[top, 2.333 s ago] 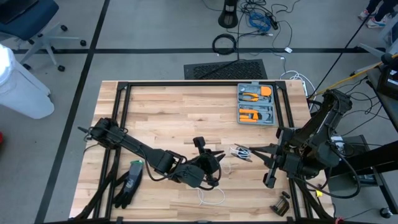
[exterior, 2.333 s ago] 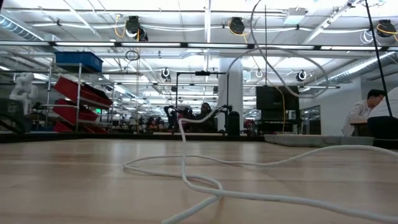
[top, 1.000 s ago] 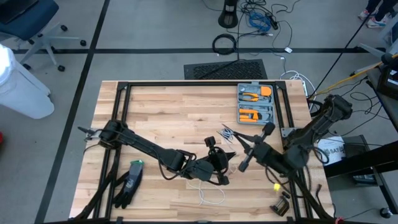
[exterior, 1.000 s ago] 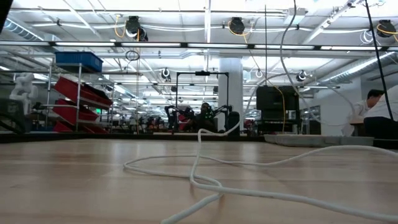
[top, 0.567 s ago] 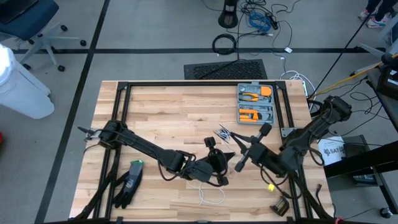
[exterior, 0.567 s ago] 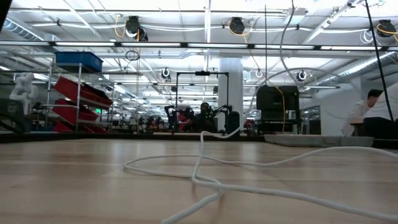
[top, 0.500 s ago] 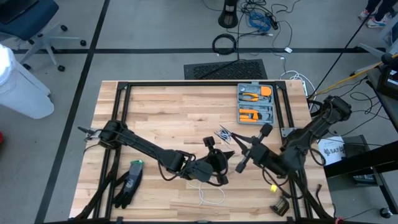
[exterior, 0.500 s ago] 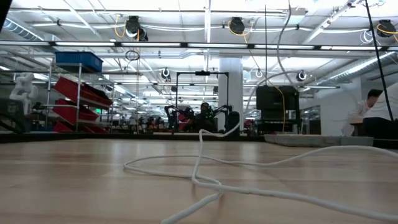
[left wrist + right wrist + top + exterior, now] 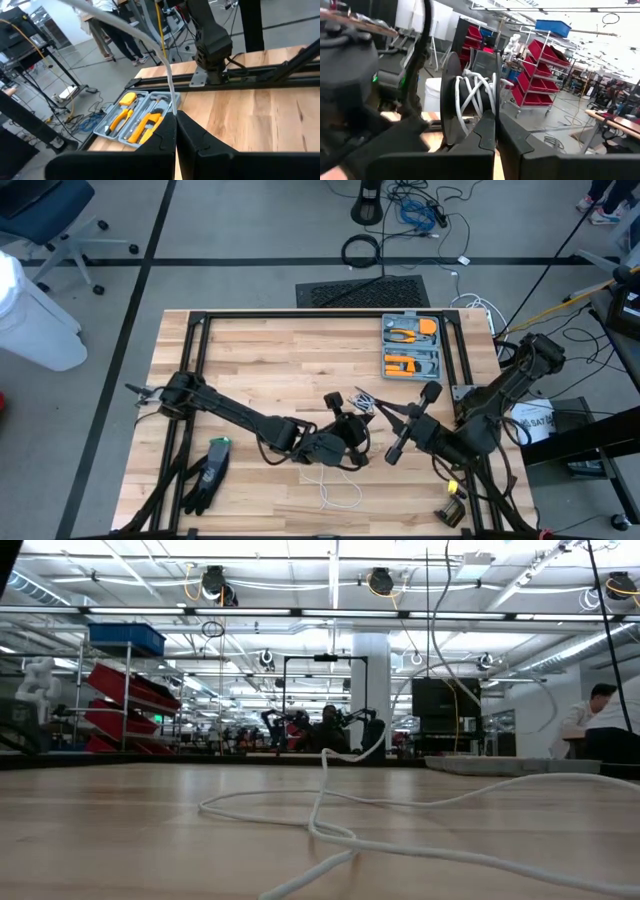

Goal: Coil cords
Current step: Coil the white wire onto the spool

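A thin white cord [image 9: 338, 492] lies in loose loops near the table's front edge [image 9: 330, 830], and one strand rises off the wood. My left gripper [image 9: 355, 423] is shut on that strand at mid-table [image 9: 175, 116]. Just right of it and farther back, my right gripper [image 9: 372, 406] is shut on a small wound bundle [image 9: 472, 97] of white cord turns around a dark core. The bundle [image 9: 362, 396] hangs clear above the table. My left gripper pinches a single strand of the cord [image 9: 171, 102] between its two fingertips. The fingers lie almost level and point toward the table's far right. From the fingers the strand rises and arcs away overhead, slack. My right gripper holds the wound bundle at its near rim [image 9: 490, 107], pinched between the two shut fingers. The fingers come level from the table's right. The bundle stands on edge beyond the fingertips, lifted clear of the table. The fingers hide the exact place of contact.
An open grey tool case [image 9: 412, 348] with orange tools sits at the far right. A dark glove-like object [image 9: 205, 478] lies near the front left, and small dark parts [image 9: 452, 510] at the front right. Black frame rails [image 9: 320, 313] border the table.
My left gripper has closed from slightly open, my right has stayed shut, and both have stayed nearly in place. My left gripper has turned slightly. The slack arc of cord above the table has swung a little, while the loops on the wood lie as before.
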`<state>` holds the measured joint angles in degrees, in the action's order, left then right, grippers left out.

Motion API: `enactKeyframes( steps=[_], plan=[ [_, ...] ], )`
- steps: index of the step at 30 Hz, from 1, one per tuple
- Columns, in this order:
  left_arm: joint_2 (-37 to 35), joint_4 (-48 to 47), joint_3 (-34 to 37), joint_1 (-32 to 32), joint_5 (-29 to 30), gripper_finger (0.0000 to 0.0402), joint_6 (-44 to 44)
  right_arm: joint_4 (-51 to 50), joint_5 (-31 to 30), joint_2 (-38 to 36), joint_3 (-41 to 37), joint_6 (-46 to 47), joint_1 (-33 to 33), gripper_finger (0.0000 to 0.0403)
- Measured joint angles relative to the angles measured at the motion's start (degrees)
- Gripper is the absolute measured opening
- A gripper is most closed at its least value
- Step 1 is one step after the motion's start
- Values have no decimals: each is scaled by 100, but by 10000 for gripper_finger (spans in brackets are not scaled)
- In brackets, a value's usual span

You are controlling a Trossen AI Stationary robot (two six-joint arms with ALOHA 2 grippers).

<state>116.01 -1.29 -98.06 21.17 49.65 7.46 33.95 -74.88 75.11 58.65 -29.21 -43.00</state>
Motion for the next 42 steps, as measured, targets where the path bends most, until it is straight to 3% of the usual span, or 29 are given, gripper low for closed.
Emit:
enactKeyframes(
  steps=[4, 12, 18, 34, 42],
  plan=[
    [0, 27, 0, -20, -50, 1, -113, -427, -182, 0, 0, 227, 148, 0],
    [0, 645, 0, 75, -682, 1, -109, -1564, -461, 0, 0, 891, 536, 0],
    [0, 732, -144, 237, -701, 1, 351, -2174, -483, 0, 0, 1290, 627, 0],
    [-754, -262, -291, 890, 498, 1, 829, -2365, -440, 5, 0, 1040, 547, 0],
    [-1132, -907, -291, 1301, 2196, 1, 1115, -2364, -120, 3, 0, 708, 400, 0]
  ],
)
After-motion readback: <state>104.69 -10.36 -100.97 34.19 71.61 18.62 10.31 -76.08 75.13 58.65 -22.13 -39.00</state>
